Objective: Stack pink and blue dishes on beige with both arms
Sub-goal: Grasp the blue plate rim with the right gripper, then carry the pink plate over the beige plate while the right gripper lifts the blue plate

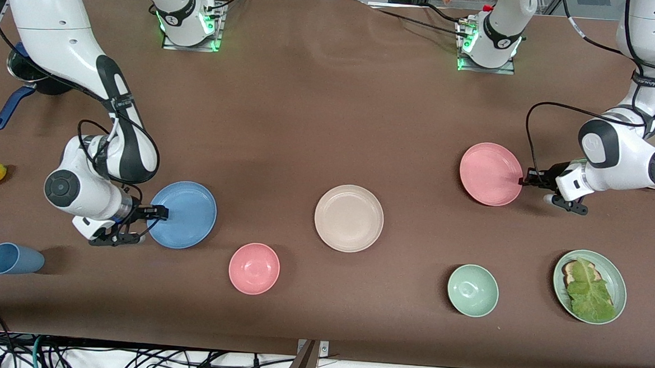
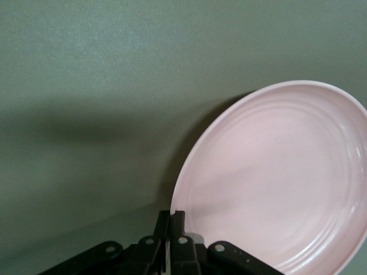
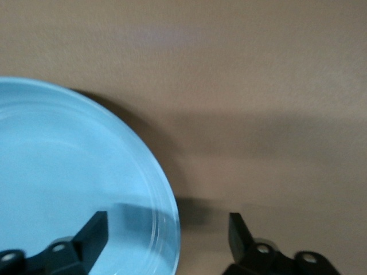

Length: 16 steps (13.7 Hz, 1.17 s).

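Brown cloth is covering the worktop [image 1: 320, 105], and the beige plate [image 1: 348, 218] is sitting bare near its middle; nothing is stacked on it yet. The pink plate [image 1: 490, 173] is lying toward the left arm's end, farther from the front camera than the beige one; the left tool [image 1: 529, 179] is pinching its rim, and the left wrist view is showing the fingers [image 2: 170, 229] drawn together on that edge, with the plate [image 2: 281, 177] looking tipped up and throwing a shadow underneath. The blue plate [image 1: 183, 214] is lying toward the right arm's end, about level with the beige plate; the right tool [image 1: 155, 213] is sitting at its rim with jaws spread, one finger [image 3: 92, 235] over the blue surface [image 3: 69, 183] and the other past the edge, so it is straddling the rim without gripping.

Judging from this, the grasping step is under way: the left arm is gripping and seemingly starting its lift, while the right arm is only lined up. Next, the right tool needs closing on the blue rim; then each plate needs carrying in turn over the beige plate and lowering flat and centred, one arm waiting so they are not colliding above the middle. A thin rim pinch may let a plate sag or slip.
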### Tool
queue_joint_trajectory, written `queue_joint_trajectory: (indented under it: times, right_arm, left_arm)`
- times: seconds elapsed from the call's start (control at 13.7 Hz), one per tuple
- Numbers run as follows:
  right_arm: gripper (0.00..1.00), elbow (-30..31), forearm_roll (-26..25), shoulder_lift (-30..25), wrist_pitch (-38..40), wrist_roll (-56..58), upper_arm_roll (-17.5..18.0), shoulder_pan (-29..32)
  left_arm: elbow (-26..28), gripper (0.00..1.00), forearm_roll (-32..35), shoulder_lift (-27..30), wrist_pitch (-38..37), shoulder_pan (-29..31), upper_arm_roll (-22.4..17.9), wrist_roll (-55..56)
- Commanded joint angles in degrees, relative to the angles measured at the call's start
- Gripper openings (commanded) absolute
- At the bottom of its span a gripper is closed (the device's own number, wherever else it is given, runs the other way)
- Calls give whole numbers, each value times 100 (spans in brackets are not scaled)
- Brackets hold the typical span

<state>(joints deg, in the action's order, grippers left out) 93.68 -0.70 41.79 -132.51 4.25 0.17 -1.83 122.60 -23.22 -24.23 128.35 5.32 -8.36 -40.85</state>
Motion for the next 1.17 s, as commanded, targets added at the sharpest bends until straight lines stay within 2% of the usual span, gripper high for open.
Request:
queue_joint_trajectory:
  times: [0.0, 0.29, 0.66, 1.09]
  right_arm:
    - [56, 247, 79, -145, -109, -47, 44, 42]
    - [1, 238, 79, -154, -82, -30, 44, 42]
    - [0, 107, 70, -215, 163, 32, 62, 51]
    - [0, -1078, 53, -470, 1762, 111, 44, 51]
  left_arm:
    - [-218, 0, -104, 146, -265, -49, -25, -108]
    - [-1035, 0, -104, 199, -1355, -84, -8, 6]
    - [-1607, 0, -95, 199, -1603, -522, 53, 725]
    - [-2011, 0, -104, 129, -1568, -1006, 668, 2482]
